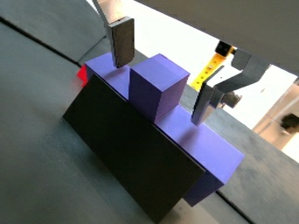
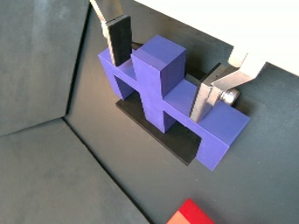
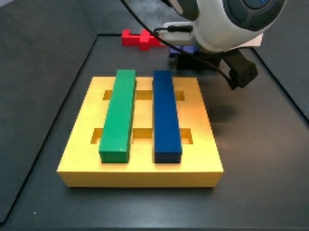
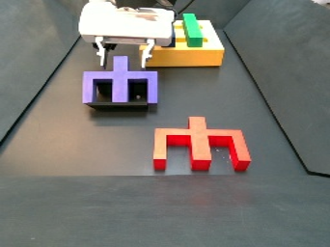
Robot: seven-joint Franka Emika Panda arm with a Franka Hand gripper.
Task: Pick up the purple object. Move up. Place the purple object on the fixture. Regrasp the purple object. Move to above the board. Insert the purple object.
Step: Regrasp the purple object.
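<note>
In the upper left of a side view the purple object (image 4: 120, 87) stands on the fixture (image 4: 114, 104), its tab rising between the fingers (image 1: 121, 44) of the hand (image 4: 123, 56), which slants in from behind and above, spread apart across the tab's thickness.

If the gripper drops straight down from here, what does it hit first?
Most likely the purple object: the gripper slants in from behind and above it, open, fingers straddling the raised central tab. The pads would probably reach the wide bar resting on the fixture, though the remaining gap is hard to judge.
</note>
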